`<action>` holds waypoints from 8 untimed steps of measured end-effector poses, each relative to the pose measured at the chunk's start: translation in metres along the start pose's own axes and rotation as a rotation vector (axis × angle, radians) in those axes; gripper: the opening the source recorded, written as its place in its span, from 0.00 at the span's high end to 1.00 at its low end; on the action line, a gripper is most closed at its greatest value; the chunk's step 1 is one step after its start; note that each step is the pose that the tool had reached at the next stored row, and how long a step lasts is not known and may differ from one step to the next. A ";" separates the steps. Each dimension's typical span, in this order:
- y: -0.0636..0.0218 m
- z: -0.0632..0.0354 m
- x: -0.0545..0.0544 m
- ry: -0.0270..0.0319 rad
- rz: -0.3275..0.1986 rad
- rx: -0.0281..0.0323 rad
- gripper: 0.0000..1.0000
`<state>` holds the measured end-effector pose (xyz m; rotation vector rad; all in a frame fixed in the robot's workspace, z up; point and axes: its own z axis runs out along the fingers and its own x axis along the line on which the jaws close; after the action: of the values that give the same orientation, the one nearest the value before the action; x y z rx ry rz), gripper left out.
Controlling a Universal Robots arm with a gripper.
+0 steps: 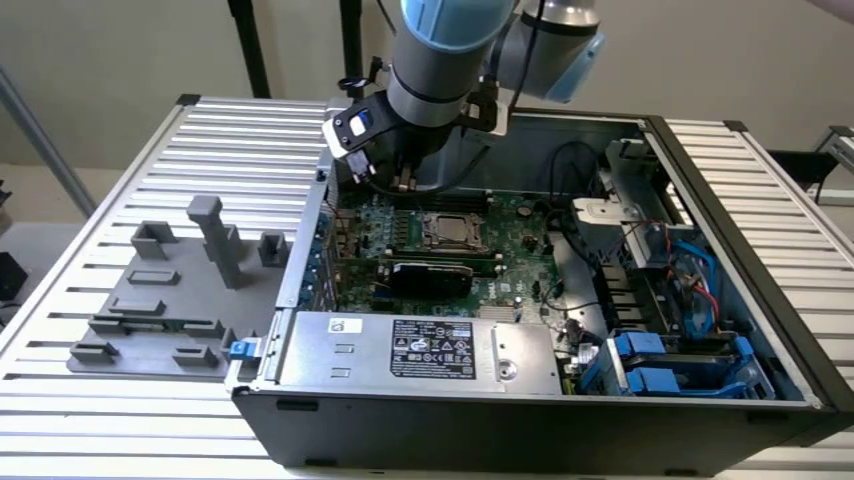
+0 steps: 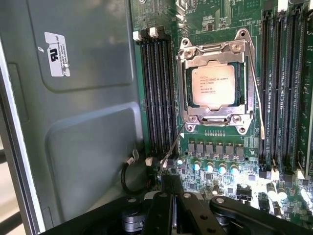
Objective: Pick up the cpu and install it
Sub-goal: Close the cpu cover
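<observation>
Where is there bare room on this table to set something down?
The table is bare beyond the grey fixture, and in a strip on the exterior view's right of the case. Inside the case it is crowded: board, cables, drives, arm.

Behind my station stands a plain, pale beige wall [image 1: 107, 50], unmarked and without windows. The counter [image 1: 240, 130] is ribbed aluminium, its slats running across, clean and silver-grey. Two black poles [image 1: 251, 45] rise upright in front of the wall. A grey metal bar [image 1: 38, 135] slants past the counter on the exterior view's left, above a pale floor [image 1: 40, 215]. Lighting is even and diffuse, with soft shadows.
</observation>
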<state>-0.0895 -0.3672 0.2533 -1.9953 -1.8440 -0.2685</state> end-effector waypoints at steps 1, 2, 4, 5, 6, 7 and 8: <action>0.0000 0.0000 0.000 0.0017 0.000 0.0002 0.89; 0.0000 0.0000 0.000 0.0033 0.000 0.0003 0.89; 0.0000 0.0001 0.000 0.0067 -0.001 0.0006 0.89; 0.0000 0.0000 0.000 0.0083 -0.001 0.0009 0.89; 0.0000 0.0000 0.000 0.0100 -0.001 0.0011 0.89; 0.0000 0.0000 0.000 0.0116 -0.002 0.0012 0.89; 0.0000 0.0000 0.000 0.0133 -0.002 0.0014 0.89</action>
<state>-0.0896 -0.3672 0.2533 -1.9864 -1.8374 -0.2803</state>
